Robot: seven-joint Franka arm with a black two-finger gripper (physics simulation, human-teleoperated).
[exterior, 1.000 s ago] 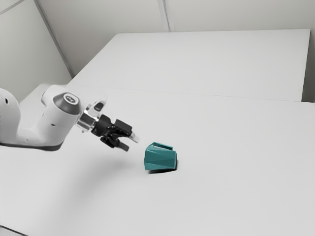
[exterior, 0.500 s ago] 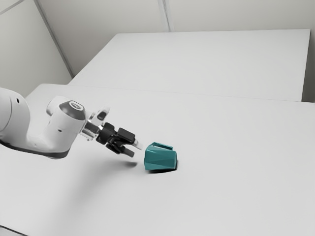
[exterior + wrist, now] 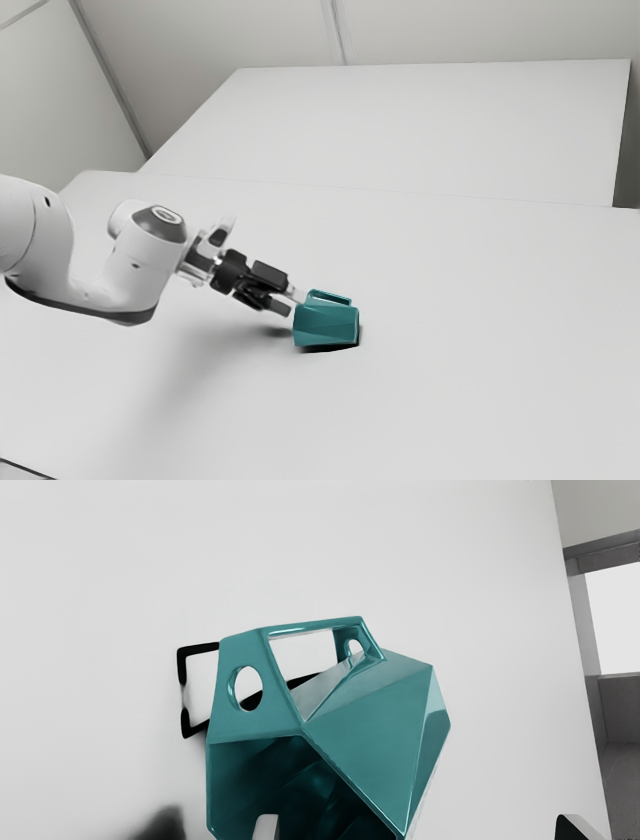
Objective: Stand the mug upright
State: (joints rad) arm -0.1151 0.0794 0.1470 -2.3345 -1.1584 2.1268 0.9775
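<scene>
The black gripper [image 3: 286,302] has its fingertips close to the near end of the teal mug [image 3: 326,325], which lies on its side on the white table. In the wrist view the faceted mug [image 3: 370,730] turns its dark open mouth toward my gripper [image 3: 417,827], with its handle raised on the upper side. My fingers stand wide open. One fingertip [image 3: 266,827] overlaps the mouth opening, the other stands outside the mug's wall. Whether either touches the mug, I cannot tell.
The white table [image 3: 480,330] carries the mug's dark shadow beside it. Behind it stands another white surface [image 3: 430,125], with pale walls around. In the wrist view a table edge runs past the mug, with a grey structure [image 3: 620,705] beyond.
The arm has moved toward the exterior view's right and a little lower, bringing my gripper from a gap away to the mug's mouth end. The mug has stayed where it was.
</scene>
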